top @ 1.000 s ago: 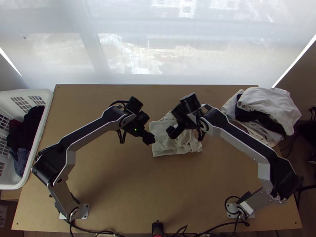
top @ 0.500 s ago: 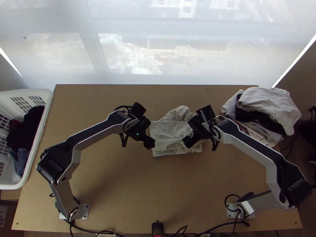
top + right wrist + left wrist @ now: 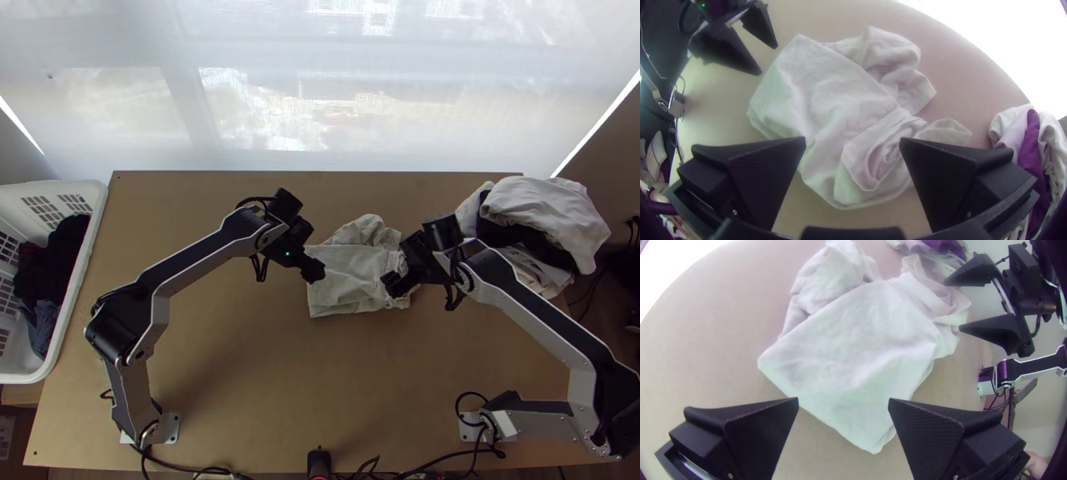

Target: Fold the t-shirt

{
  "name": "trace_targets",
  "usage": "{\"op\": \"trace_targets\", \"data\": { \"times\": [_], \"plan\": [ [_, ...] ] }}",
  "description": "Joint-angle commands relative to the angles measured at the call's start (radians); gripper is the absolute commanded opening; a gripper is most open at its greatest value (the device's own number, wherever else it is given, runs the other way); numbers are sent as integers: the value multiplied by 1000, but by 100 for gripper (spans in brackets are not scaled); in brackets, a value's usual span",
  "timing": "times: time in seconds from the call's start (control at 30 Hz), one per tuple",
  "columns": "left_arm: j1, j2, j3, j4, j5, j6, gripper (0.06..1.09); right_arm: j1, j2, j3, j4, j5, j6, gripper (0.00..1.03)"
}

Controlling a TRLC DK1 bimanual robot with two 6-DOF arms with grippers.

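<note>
My left gripper [image 3: 314, 270] is over the left edge of the white t-shirt [image 3: 346, 277] in the top view, and my right gripper [image 3: 394, 285] is over its right end. The shirt lies mid-table, flat in its left part and bunched at the back and right. In the left wrist view the left gripper [image 3: 843, 402] stands open above a corner of the shirt [image 3: 853, 346]. The right wrist view has the right gripper [image 3: 852, 142] open over the crumpled, rolled end of the shirt [image 3: 827, 98], nothing between its fingers.
A pile of clothes [image 3: 548, 216], white and dark, sits at the table's back right corner, near the right arm. At the far left stands a white basket [image 3: 94, 232] holding dark clothes. Bare wooden tabletop [image 3: 304, 384] stretches in front of the shirt.
My right gripper has moved right across the shirt, from its middle to its right end. The left gripper has shifted slightly right and toward the back. The shirt lies as before.
</note>
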Motion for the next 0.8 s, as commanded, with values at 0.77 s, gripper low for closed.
{"op": "trace_targets", "data": {
  "times": [0.77],
  "plan": [
    [150, 132, 31, -20, 0, 92, 103, -56, -65, -26, -13, -1, 65, 98]
  ]
}}
